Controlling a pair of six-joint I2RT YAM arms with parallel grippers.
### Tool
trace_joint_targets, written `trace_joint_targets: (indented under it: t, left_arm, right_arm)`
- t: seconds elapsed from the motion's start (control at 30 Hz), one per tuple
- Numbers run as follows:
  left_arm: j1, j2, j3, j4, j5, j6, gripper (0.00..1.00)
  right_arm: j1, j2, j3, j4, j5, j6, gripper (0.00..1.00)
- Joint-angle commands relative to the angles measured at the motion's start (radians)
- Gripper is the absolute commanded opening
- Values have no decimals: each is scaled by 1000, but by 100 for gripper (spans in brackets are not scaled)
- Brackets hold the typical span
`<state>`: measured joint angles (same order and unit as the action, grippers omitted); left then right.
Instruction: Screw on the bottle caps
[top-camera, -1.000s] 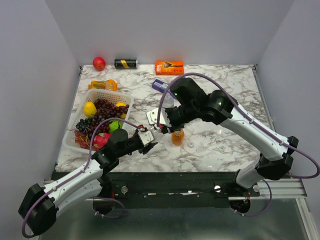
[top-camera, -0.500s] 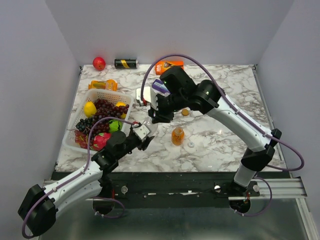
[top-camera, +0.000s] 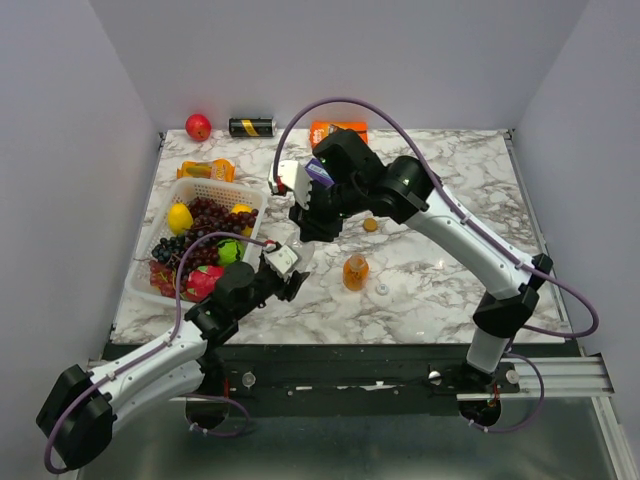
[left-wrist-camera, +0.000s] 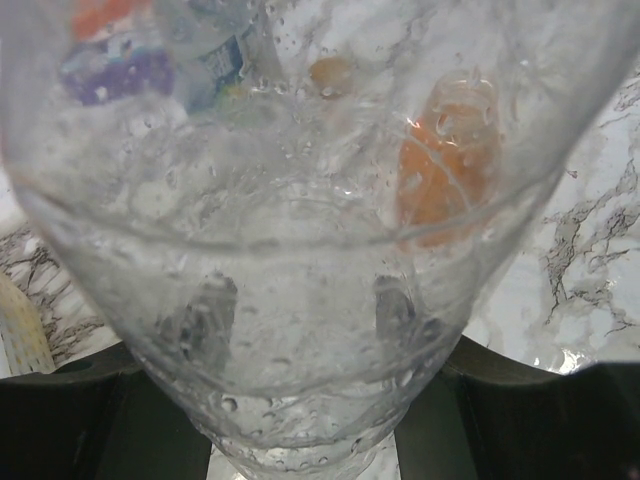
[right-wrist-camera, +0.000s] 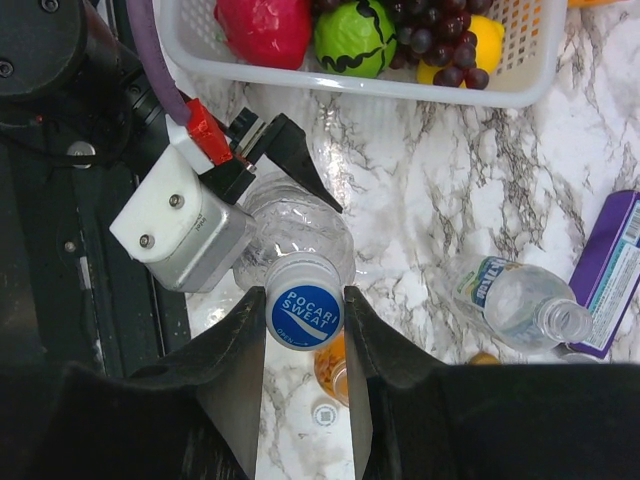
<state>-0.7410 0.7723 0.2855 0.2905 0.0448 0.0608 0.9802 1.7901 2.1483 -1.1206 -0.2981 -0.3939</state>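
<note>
Marbled tabletop (top-camera: 450, 200) carries two of the three bottles, none visibly capped. Low and left of centre in the overhead view, the left gripper (top-camera: 288, 272) is closed on a clear bottle (left-wrist-camera: 300, 200) that fills its wrist view. The right gripper (right-wrist-camera: 305, 330) pinches the blue cap (right-wrist-camera: 304, 313) directly over that bottle's neck; whether the threads have met I cannot tell. The orange bottle (top-camera: 354, 271) stands open at centre, the orange cap (top-camera: 371, 225) loose above it in frame, the whitish cap (top-camera: 381, 289) at its lower right. The labelled bottle (right-wrist-camera: 505, 298) stands open at the right of the right wrist view. I judge the first cap only being seated, two left.
</note>
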Motion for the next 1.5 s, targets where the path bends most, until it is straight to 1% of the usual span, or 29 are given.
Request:
trace_joint_targets:
  t: [0.0, 0.1, 0.13, 0.27, 0.43, 0.6, 0.7, 0.77, 0.8, 0.83, 0.87, 0.9, 0.93, 0.97, 1.03, 1.1, 1.17, 1.2, 1.23, 1.27, 1.3, 1.33, 1.47]
  left_arm:
    - [-3, 1, 34, 165, -11, -50, 0]
    - [-3, 21, 47, 134, 36, -56, 0]
    - [-3, 27, 52, 127, 43, -87, 0]
    - [-3, 51, 60, 121, 44, -98, 0]
    - [-4, 62, 61, 116, 44, -104, 0]
    - [-4, 82, 61, 118, 49, -104, 0]
    - [-3, 85, 63, 116, 53, -104, 0]
    - [-4, 87, 67, 102, 58, -102, 0]
    - [-4, 84, 70, 96, 69, -101, 0]
    - [-4, 85, 72, 84, 75, -99, 0]
    - [-4, 87, 73, 76, 87, -93, 0]
    - [-4, 87, 76, 69, 107, -89, 0]
    - [-4, 85, 76, 59, 115, -85, 0]
    - [-4, 87, 76, 53, 125, -76, 0]
    - [-3, 88, 83, 29, 168, -67, 0]
    - [-1, 91, 89, 10, 203, -4, 0]
    - [-3, 93, 92, -33, 280, 46, 0]
    - [-1, 97, 102, -54, 308, 101, 0]
    - [-3, 99, 107, -95, 331, 135, 0]
    - [-1, 101, 112, -117, 375, 166, 0]
    - [-1, 102, 116, -140, 395, 195, 0]
    - [-3, 108, 130, -184, 408, 255, 0]
    - [-1, 116, 167, -266, 458, 355, 0]
  right_arm:
    - [18, 48, 21, -97, 34, 9, 34]
    - [17, 58, 67, -102, 59, -6, 40]
    - [17, 61, 79, -105, 69, -13, 42]
    - [18, 75, 130, -113, 80, -22, 48]
    - [18, 60, 127, -110, 68, -16, 56]
    - [20, 48, 114, -111, 60, -11, 61]
    - [18, 43, 131, -125, 73, -17, 68]
    - [18, 23, 134, -140, 108, -34, 78]
    - [17, 6, 121, -149, 117, -43, 81]
    - [14, -14, 101, -151, 119, -69, 88]
    - [12, -40, 78, -150, 120, -78, 90]
    - [8, -102, 6, -133, 125, -89, 94]
    - [3, -133, -28, -124, 132, -101, 98]
    - [-1, -165, -60, -123, 134, -108, 100]
    - [-29, -250, -135, -113, 111, -132, 100]
    - [-61, -291, -166, -122, 54, -189, 100]
    - [-67, -327, -176, -136, -4, -325, 98]
    - [-67, -336, -176, -160, -36, -385, 96]
    - [-67, -351, -179, -166, -94, -493, 93]
    - [-66, -359, -192, -166, -114, -538, 92]
    - [-66, -359, -194, -171, -133, -580, 90]
    - [-64, -357, -196, -186, -169, -677, 87]
    - [-63, -319, -173, -294, -242, -908, 80]
